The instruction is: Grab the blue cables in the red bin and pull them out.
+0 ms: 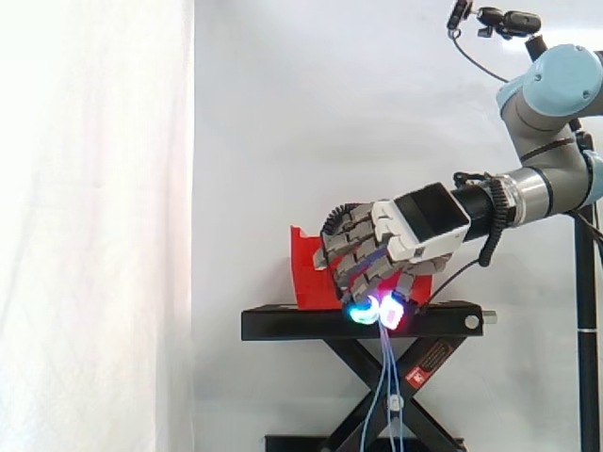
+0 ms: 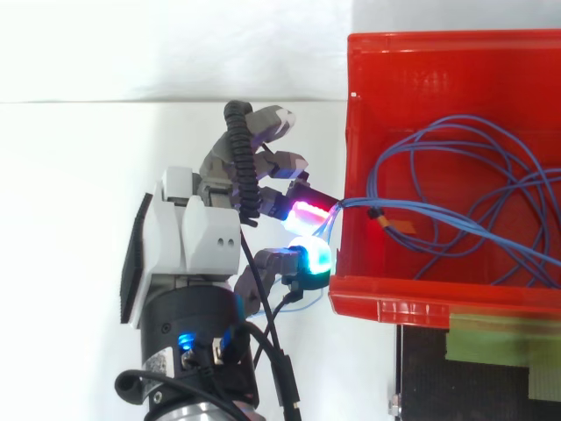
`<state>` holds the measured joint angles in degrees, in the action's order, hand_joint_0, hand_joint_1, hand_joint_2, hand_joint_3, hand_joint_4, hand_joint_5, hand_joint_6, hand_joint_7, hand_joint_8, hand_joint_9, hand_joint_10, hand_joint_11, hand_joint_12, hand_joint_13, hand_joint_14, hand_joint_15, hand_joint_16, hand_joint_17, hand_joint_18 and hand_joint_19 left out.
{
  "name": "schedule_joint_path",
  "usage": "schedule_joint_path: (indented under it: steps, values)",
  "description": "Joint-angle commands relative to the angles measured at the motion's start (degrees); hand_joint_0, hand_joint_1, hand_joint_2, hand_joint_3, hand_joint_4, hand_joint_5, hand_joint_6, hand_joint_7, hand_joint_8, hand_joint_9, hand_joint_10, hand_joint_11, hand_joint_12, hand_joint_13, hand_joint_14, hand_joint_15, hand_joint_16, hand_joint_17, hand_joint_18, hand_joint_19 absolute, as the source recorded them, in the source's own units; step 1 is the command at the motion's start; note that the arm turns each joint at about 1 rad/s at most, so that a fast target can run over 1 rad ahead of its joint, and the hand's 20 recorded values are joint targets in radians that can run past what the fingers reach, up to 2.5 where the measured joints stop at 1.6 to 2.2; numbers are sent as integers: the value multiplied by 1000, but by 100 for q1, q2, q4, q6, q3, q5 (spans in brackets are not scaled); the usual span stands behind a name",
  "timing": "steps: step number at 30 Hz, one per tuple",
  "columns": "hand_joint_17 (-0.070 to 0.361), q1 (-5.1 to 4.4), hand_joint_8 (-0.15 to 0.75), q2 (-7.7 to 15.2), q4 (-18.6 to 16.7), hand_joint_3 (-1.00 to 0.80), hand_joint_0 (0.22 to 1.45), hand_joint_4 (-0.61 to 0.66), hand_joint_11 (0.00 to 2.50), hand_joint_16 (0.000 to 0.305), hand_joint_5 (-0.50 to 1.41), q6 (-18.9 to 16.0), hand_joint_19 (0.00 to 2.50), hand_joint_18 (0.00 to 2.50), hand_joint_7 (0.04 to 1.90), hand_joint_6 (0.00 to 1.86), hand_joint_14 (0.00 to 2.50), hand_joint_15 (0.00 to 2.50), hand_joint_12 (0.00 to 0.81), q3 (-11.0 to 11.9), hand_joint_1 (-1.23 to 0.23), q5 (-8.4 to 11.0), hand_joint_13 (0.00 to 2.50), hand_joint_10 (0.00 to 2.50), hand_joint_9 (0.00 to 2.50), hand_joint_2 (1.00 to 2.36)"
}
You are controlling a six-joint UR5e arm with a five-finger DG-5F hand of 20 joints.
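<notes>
Side view shows the hand (image 1: 382, 252) before the bin (image 1: 306, 270) on the worktop (image 1: 283, 324), fingers pinching the cables (image 1: 386, 367) that dangle below, while top view has them running from its fingertips (image 2: 308, 213) over the bin's (image 2: 412, 298) wall to loops inside.

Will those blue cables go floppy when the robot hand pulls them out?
Probably floppy: the blue cables dangle limply below the hand. Likely light too, since a fingertip pinch holds them. They might snag, because their loops cross over each other in the red bin.
</notes>
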<state>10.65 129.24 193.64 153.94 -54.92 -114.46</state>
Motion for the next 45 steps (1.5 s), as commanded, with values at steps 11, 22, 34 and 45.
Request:
schedule_joint_path:
  steps: [11, 22, 34, 45]
  values:
    - [102, -1, 243, 5, -2, -1000, 834, 135, 634, 45, 801, 9, 475, 587, 605, 14, 16, 391, 333, -19, -1034, -15, 663, 20, 889, 1000]
    - [102, 16, 245, -4, 7, -1000, 831, 148, 623, 45, 798, 26, 476, 578, 582, 15, 15, 377, 332, -19, -1018, -50, 654, 23, 884, 1000]
    - [101, 51, 245, -4, 24, -1000, 844, 147, 634, 45, 841, 79, 478, 575, 672, 14, 15, 376, 332, -27, -1027, -76, 649, 20, 886, 1000]
    - [101, 69, 243, -4, 103, -1000, 838, 157, 626, 45, 836, 123, 478, 570, 656, 13, 16, 376, 330, -27, -1018, -94, 645, 22, 886, 1000]
